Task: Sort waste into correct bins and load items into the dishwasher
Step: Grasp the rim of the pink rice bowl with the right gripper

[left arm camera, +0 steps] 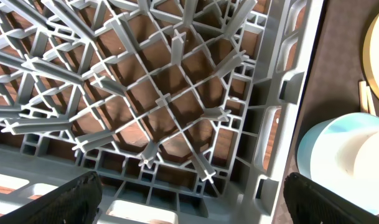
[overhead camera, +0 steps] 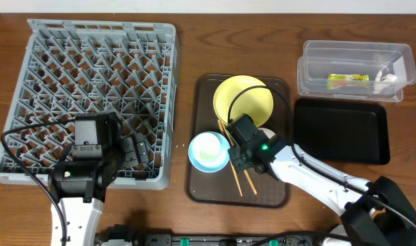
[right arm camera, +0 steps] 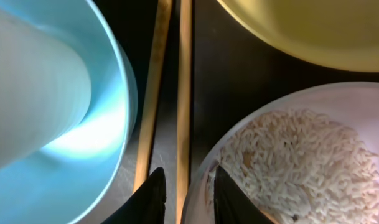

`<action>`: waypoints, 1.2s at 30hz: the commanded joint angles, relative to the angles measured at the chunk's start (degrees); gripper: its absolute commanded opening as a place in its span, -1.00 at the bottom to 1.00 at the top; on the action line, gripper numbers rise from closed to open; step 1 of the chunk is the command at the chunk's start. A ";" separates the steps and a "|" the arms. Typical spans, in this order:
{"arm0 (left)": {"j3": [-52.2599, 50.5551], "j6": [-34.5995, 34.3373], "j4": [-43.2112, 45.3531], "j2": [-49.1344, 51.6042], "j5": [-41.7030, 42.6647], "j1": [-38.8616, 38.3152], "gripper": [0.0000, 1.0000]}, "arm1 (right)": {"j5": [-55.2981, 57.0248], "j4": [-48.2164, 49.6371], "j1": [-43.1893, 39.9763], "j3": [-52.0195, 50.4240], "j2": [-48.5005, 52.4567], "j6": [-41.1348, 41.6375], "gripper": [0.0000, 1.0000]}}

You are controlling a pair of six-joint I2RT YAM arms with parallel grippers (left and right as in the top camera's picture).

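Right end effector (right arm camera: 189,183) sits low over the brown tray (right arm camera: 205,68), fingers straddling the rim of the white bowl (right arm camera: 257,106) of leftovers (right arm camera: 295,155) — clamped or not, I cannot tell. Left end effector (left arm camera: 192,190) hangs released, jaws wide, over the dish rack (left arm camera: 177,93) corner

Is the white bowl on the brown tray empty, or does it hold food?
Not empty. In the right wrist view the white bowl holds beige rice-like leftovers that cover most of its inside.
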 commanded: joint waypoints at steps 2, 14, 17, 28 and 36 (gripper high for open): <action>1.27 0.11 -0.15 0.00 -0.11 -0.28 0.89 | 1.22 0.66 0.50 -0.39 0.48 1.07 -0.56; 1.27 0.11 -0.15 0.00 -0.11 -0.31 0.89 | 2.25 0.59 0.50 -0.70 0.50 2.56 -0.70; 1.27 0.11 -0.15 0.00 -0.11 -0.28 0.90 | 2.23 0.61 0.52 -0.70 0.55 2.58 -0.69; 1.27 0.11 -0.15 0.00 -0.11 -0.31 0.89 | 2.01 0.02 0.52 -0.70 1.99 2.99 -0.81; 1.27 0.11 -0.15 0.00 -0.11 -0.31 0.89 | 2.05 -0.55 0.09 0.83 1.07 3.32 -0.98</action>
